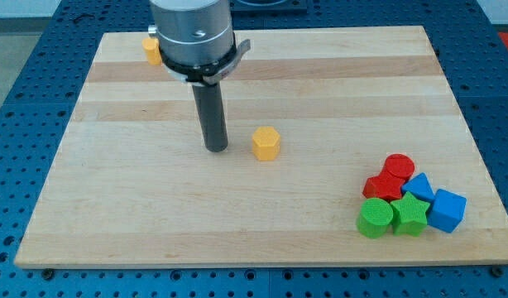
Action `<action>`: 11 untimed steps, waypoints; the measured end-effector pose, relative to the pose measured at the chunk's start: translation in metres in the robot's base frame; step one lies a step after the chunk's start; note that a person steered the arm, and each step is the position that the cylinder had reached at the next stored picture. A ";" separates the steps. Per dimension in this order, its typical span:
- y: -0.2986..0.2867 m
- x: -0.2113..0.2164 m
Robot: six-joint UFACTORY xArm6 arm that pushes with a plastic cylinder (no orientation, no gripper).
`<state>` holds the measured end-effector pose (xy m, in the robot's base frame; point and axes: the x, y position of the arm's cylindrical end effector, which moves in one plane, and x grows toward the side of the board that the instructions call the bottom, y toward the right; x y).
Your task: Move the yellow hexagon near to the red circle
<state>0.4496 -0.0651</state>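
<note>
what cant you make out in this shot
- Yellow block at the view's top: the arm's metal housing covers its right part, so its shape is unclear.
- Second red block: the green blocks hide part of it.
- Blue block in the cluster: partly covered by its neighbours.
- My tip shows, left of the yellow hexagon; upper arm cut off by the top edge.

**Pale Wooden Board on a Blue Perforated Bench**

You are looking at a light wooden board (pixel 262 91) with visible plank seams and grain, lying flat on a blue bench top (pixel 26 99) dotted with rows of small holes. Even, soft light falls across it, throwing only faint shadows.
</note>
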 end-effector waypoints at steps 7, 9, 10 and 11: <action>0.094 -0.012; 0.109 0.046; 0.152 0.053; 0.180 0.053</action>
